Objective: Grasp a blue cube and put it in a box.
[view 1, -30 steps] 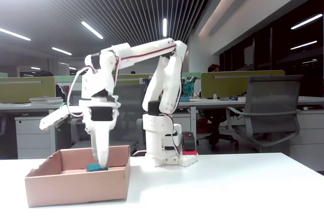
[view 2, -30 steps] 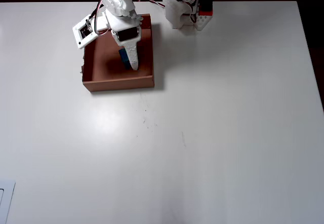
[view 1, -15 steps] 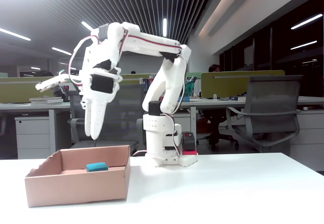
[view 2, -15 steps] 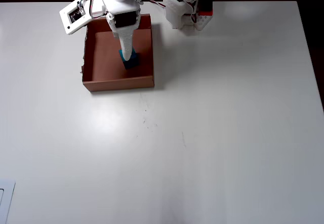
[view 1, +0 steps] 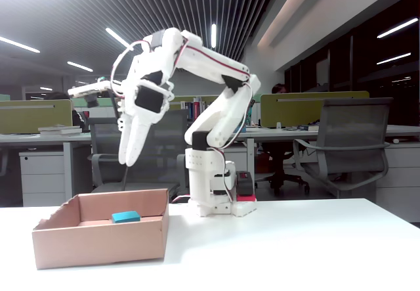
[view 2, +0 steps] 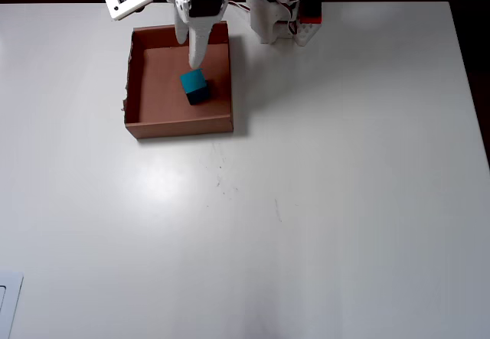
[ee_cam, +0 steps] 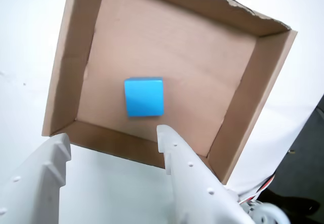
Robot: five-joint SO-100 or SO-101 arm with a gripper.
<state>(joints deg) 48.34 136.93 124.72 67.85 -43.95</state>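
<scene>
The blue cube (ee_cam: 144, 97) lies on the floor of the box (ee_cam: 66, 72), near its middle, touching no wall. My gripper (ee_cam: 111, 135) is open and empty, with its two white fingers spread apart above the near wall of the box. In the fixed view the gripper (view 1: 128, 161) hangs well above the box (view 1: 98, 242), and the cube (view 1: 126, 217) shows just over the front wall. In the overhead view the gripper (view 2: 197, 60) points down over the back half of the box (view 2: 180, 128), just behind the cube (view 2: 194, 85).
The arm's base (view 2: 283, 17) stands right of the box at the table's back edge. The white table (view 2: 344, 201) stretches bare to the front and right. A ragged torn edge (ee_cam: 238, 5) runs along one box wall. Office chairs and desks stand beyond the table.
</scene>
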